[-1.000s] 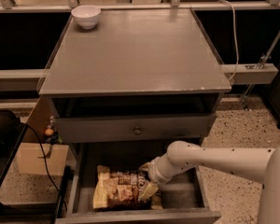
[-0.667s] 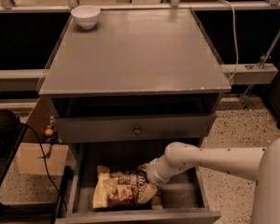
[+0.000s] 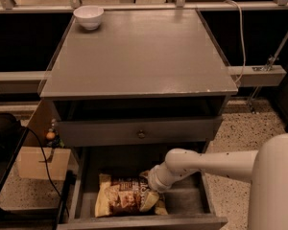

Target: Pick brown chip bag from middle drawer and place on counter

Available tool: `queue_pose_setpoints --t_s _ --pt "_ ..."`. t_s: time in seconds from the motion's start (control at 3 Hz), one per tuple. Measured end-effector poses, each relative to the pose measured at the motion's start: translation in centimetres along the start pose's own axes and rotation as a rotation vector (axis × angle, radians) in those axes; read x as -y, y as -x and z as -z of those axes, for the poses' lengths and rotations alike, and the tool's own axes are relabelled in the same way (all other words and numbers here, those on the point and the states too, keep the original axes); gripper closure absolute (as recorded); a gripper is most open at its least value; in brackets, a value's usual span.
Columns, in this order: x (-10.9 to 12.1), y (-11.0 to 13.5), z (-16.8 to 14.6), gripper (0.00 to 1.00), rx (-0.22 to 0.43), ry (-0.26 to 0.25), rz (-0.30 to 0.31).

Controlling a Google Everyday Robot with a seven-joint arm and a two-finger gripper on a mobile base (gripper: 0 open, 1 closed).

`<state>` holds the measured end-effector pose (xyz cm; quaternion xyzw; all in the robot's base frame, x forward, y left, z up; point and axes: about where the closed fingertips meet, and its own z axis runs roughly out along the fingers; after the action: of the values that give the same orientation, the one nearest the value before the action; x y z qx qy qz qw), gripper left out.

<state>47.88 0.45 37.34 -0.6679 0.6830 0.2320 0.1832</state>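
Lying flat on the floor of the open middle drawer [image 3: 189, 201], nearest the camera, the brown chip bag [image 3: 121, 200] sat left of centre, just behind the drawer's low front wall. Its printed face was turned up, with pale ends at left and right. The end effector [image 3: 150, 185] was down inside the drawer at the bag's upper right corner, pressed against or just over the crinkled foil. It was open, but whether it had any hold on the bag could not be told. The white arm [image 3: 216, 163] came in from the lower right, crossing the drawer's right side wall at a slight downward slant.

Above the open drawer was a closed drawer front [image 3: 110, 133] with a small round knob [image 3: 141, 134]. To the left of the cabinet, on the speckled floor [image 3: 242, 138], stood a cardboard box [image 3: 36, 163] with a black cable [image 3: 44, 169] running down in front of it.

Farther back, the grey counter [image 3: 139, 56] spread wide and flat, its front edge chipped pale near the right corner. A white bowl [image 3: 89, 17] stood upright at the far left corner of the counter, well apart from the bag. Pale metal rails [image 3: 259, 74] ran behind and beside the cabinet, and a white cord [image 3: 241, 30] hung down at the far right.
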Motion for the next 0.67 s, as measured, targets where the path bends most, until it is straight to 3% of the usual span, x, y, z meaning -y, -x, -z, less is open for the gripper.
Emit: queue_pose_setpoints --t_s 0.33,0.67 --pt "0.19 -0.31 -1.07 0.2 0.007 0.002 0.0" --pt "0.12 -0.43 -1.65 0.35 0.002 0.004 0.001"
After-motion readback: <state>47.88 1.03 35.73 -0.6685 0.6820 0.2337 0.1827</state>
